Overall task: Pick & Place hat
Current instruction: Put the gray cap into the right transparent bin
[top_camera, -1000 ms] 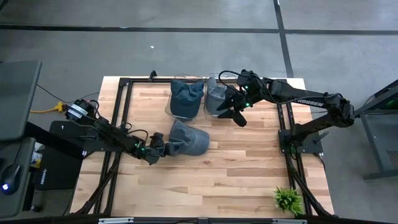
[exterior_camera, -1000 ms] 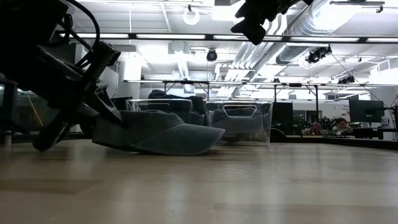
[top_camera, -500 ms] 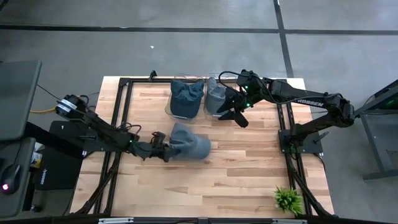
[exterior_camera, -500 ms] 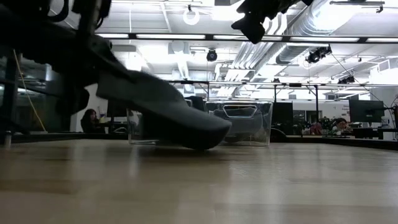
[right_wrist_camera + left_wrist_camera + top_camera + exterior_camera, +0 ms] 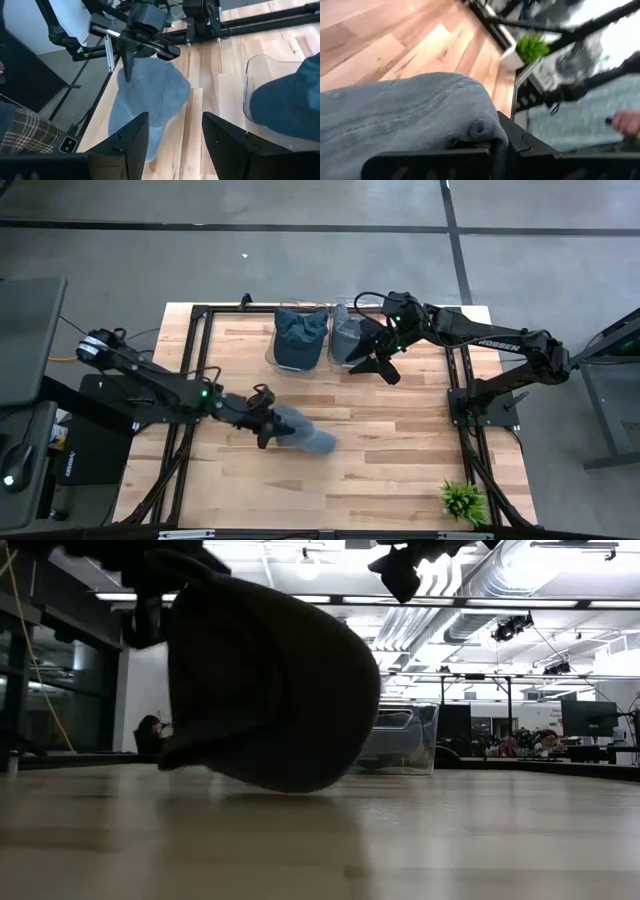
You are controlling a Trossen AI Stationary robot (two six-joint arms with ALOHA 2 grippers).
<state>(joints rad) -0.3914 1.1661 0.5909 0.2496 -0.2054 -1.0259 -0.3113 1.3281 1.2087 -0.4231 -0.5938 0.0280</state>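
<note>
A grey cap point(image 5: 303, 434) is held by my left gripper point(image 5: 264, 425), which is shut on it over the middle of the table. In the low view the cap point(image 5: 270, 690) hangs large and dark. The left wrist view shows its crown point(image 5: 405, 115) and top button point(image 5: 478, 130). My right gripper point(image 5: 378, 364) is open and hovers beside two clear bins at the far edge. One bin holds a dark blue cap point(image 5: 300, 337), the other a grey cap point(image 5: 346, 338). The right wrist view shows the held cap point(image 5: 150, 97) between my right fingers. My left gripper pinches the grey cap at the edge of its crown point(image 5: 131, 70), coming slanted from the table's left and above. The cap hangs tipped below the fingers point(image 5: 127, 59), its lowest part point(image 5: 290, 785) just over the wood. One layer or several, I cannot tell.
A black metal frame point(image 5: 190, 380) rings the wooden table point(image 5: 400, 460). A small green plant point(image 5: 461, 500) stands at the near right corner. The clear bin with the grey cap point(image 5: 285, 100) lies close to my right gripper. People sit far back in the room.
My left gripper has risen and moved toward the table's right and near edge, tipping as it went. The grey cap, lying flat on its brim before, has been lifted off the wood and turned to hang under the gripper. The right arm has kept almost still.
</note>
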